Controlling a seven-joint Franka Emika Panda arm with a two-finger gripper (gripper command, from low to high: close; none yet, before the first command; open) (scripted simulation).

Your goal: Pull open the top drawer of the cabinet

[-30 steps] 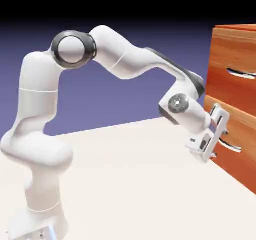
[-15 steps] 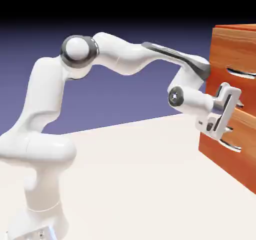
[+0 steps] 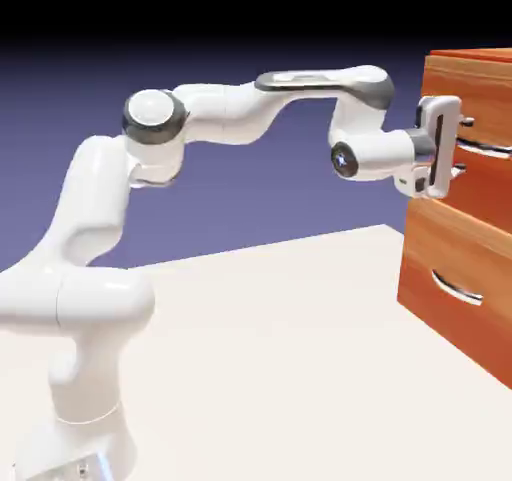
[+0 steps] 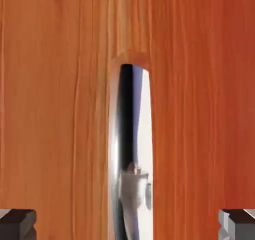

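Silver handle (image 4: 130, 154) of the top drawer (image 3: 480, 119) sits at the right edge of the frame. Your gripper (image 3: 462, 144) has lifted from the lower drawer (image 3: 465, 269) to it, fingers wide apart, holding nothing. You can close next.

One cabinet (image 3: 470, 219) of reddish-brown wood — two drawer fronts visible: the top drawer (image 3: 490, 164) and one lower drawer (image 3: 465, 269). Two curved silver handles, an upper handle (image 3: 487, 147) and a lower handle (image 3: 456, 290). One white robot arm (image 3: 200, 129) carrying one gripper (image 3: 462, 145) — two grey fingertips (image 4: 17, 223). One table (image 3: 280, 369).
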